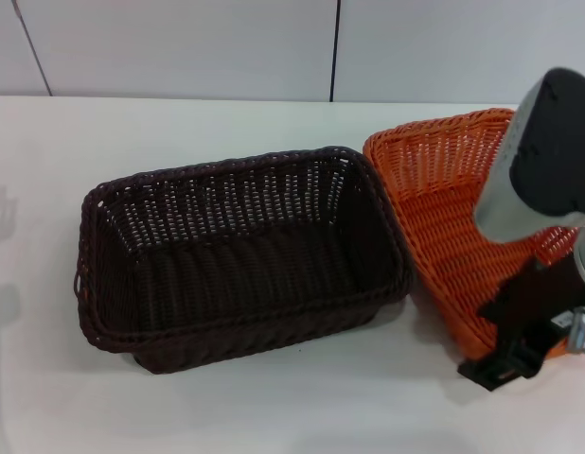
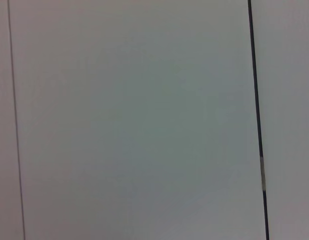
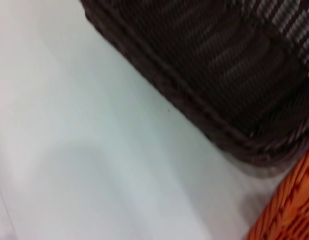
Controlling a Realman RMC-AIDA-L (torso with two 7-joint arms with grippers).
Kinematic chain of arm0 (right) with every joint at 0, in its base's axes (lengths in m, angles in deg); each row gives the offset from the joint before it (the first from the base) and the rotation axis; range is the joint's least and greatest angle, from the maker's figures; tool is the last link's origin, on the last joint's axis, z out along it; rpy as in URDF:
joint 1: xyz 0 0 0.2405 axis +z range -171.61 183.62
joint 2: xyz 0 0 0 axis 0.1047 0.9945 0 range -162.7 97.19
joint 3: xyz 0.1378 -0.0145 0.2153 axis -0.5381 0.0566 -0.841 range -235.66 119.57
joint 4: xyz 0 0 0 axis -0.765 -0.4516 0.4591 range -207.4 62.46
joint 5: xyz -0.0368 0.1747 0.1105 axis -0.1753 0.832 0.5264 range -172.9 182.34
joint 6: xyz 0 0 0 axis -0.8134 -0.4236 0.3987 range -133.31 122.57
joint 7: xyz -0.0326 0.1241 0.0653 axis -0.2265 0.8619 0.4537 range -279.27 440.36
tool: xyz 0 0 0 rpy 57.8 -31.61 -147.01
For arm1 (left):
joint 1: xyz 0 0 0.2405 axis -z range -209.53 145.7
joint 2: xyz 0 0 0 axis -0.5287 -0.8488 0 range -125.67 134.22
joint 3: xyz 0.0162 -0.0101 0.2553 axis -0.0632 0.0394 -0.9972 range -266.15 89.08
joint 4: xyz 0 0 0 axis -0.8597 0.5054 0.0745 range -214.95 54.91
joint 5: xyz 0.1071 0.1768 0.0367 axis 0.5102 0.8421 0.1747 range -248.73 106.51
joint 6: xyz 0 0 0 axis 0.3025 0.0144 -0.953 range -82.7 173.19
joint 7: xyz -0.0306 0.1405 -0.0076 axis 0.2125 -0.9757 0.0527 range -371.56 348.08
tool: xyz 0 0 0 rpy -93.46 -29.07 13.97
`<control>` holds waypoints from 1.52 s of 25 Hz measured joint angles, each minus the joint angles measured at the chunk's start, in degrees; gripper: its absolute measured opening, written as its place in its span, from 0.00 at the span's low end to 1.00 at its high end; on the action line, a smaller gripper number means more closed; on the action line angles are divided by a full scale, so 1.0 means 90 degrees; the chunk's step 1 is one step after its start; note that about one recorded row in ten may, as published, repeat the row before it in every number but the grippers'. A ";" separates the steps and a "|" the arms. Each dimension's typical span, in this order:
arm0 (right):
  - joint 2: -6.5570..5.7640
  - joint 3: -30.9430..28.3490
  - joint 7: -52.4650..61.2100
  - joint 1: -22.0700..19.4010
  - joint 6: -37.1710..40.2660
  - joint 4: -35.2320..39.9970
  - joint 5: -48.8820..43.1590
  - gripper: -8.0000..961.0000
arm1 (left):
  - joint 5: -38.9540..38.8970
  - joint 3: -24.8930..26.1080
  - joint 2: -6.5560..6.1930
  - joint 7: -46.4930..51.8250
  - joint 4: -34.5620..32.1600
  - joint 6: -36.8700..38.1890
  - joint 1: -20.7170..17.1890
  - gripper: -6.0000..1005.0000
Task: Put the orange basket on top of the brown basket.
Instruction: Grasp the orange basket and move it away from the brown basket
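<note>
The brown basket (image 1: 240, 255) stands upright on the white table, left of centre, open side up and empty. The orange basket (image 1: 444, 208) is right beside it on the right, tilted, with its left rim close against the brown basket's right rim. My right gripper (image 1: 515, 345) is at the orange basket's near right rim and is shut on that rim. The right wrist view shows the brown basket's corner (image 3: 219, 75) and a bit of the orange rim (image 3: 289, 210). The left gripper is out of view.
The white table (image 1: 274, 407) runs to a pale panelled wall (image 1: 274, 47) at the back. The left wrist view shows only that wall (image 2: 144, 120). My right forearm (image 1: 548, 151) hangs over the orange basket's right part.
</note>
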 joint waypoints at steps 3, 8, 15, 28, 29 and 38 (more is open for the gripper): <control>-0.0009 0.0072 0.0030 -0.0075 -0.0032 -0.0007 -0.0096 0.72 | 0.0000 0.0000 0.0000 0.0000 0.0000 0.0000 0.0000 0.79; -0.0027 0.0113 0.0069 -0.0115 -0.0069 -0.0004 -0.0293 0.72 | -0.0001 0.0059 0.0021 0.0040 0.0000 -0.0247 -0.0010 0.79; -0.0020 0.0156 -0.0011 -0.0175 -0.0044 0.0310 -0.0693 0.72 | -0.0050 0.0059 0.0029 0.0049 0.0000 -0.0305 -0.0062 0.79; 0.0207 0.0147 -0.0413 -0.0221 0.0451 0.1053 -0.1507 0.71 | -0.0148 0.0072 0.0015 0.0052 -0.0043 -0.0420 -0.0131 0.79; 0.0213 0.0138 -0.0466 -0.0205 0.0476 0.1058 -0.1509 0.71 | -0.0148 0.0090 0.0012 0.0052 -0.0056 -0.0422 -0.0123 0.79; 0.0414 0.0123 -0.0481 -0.0014 0.0751 0.1498 -0.1562 0.44 | -0.0148 0.0205 -0.0015 0.0052 -0.0084 -0.0458 -0.0044 0.79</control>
